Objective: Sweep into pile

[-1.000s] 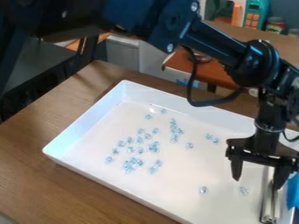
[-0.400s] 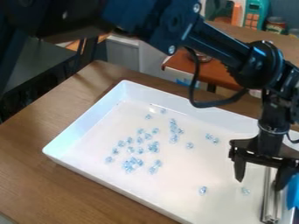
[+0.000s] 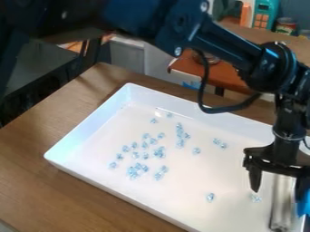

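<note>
Small clear-blue beads [image 3: 133, 172] are scattered in a big white plastic tray [image 3: 91, 129].
The black two-finger gripper [image 3: 278, 195] is held at the tray's right end in the view, its fingers spread apart. The long shiny metal bar [image 3: 281, 204] is seen between them, pointed toward the camera. It could be pinched from both sides. Most beads are found well to its left.

open lane across the white tray [image 3: 187, 190] between the main scatter of clear bluish pieces [image 3: 159, 152] and a lone piece [image 3: 210, 197] nearer the front wall, raised walls around, silvery bar [image 3: 281, 204] and blue object [image 3: 304, 204] in the way near the pincer [image 3: 278, 195]
</note>
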Robot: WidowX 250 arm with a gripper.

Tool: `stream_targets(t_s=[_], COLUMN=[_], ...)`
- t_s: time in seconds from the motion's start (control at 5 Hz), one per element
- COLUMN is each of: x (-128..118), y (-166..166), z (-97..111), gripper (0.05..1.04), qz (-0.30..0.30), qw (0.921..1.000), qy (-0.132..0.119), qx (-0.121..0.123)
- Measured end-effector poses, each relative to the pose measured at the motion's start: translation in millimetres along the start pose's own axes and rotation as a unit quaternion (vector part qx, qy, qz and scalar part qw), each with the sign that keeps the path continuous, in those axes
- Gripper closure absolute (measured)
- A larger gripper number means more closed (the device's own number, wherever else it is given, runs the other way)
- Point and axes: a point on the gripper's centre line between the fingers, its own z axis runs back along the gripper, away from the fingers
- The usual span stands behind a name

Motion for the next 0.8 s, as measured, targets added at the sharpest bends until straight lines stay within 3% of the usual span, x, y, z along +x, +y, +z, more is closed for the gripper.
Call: stream_targets(t_s=[0.2,0.8], x=[6.6,10.2], y=[-4.5,-9.3], z=[19.6,17.2], gripper=[0.077,0.077], qz=[0.001,0.002], qw=[0.9996,0.9998], qy=[-0.017,-0.019], qx=[-0.021,-0.007])
